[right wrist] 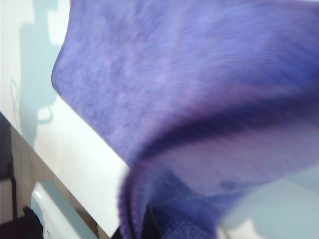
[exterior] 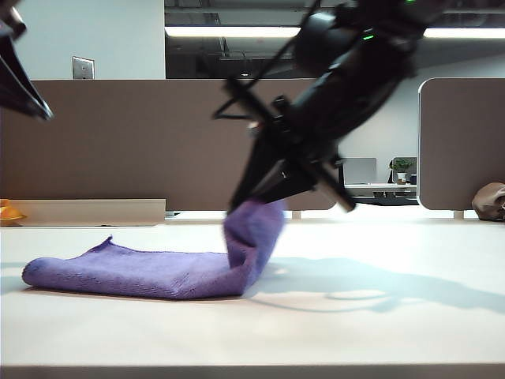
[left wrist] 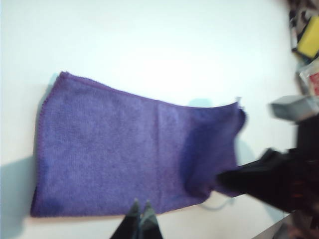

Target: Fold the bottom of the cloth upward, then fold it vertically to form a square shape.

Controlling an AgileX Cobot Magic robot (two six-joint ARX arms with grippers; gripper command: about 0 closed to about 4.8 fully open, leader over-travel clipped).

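The purple cloth (exterior: pixel 134 272) lies doubled over on the white table, its left part flat and its right end pulled up off the surface. My right gripper (exterior: pixel 251 204) is shut on that raised end; in the right wrist view the cloth (right wrist: pixel 199 99) drapes over the right gripper (right wrist: pixel 149 226) and hides most of its fingers. My left gripper (exterior: pixel 43 112) hangs high at the far left, clear of the cloth. In the left wrist view the left gripper (left wrist: pixel 140 205) is shut with nothing in it, above the cloth's (left wrist: pixel 109 154) near edge.
A brownish-grey lump (exterior: pixel 489 201) sits at the table's far right and an orange thing (exterior: pixel 9 212) at the far left. The right arm (left wrist: pixel 269 181) reaches in over the cloth's end. A yellow object (left wrist: pixel 309 42) lies among clutter beyond the table.
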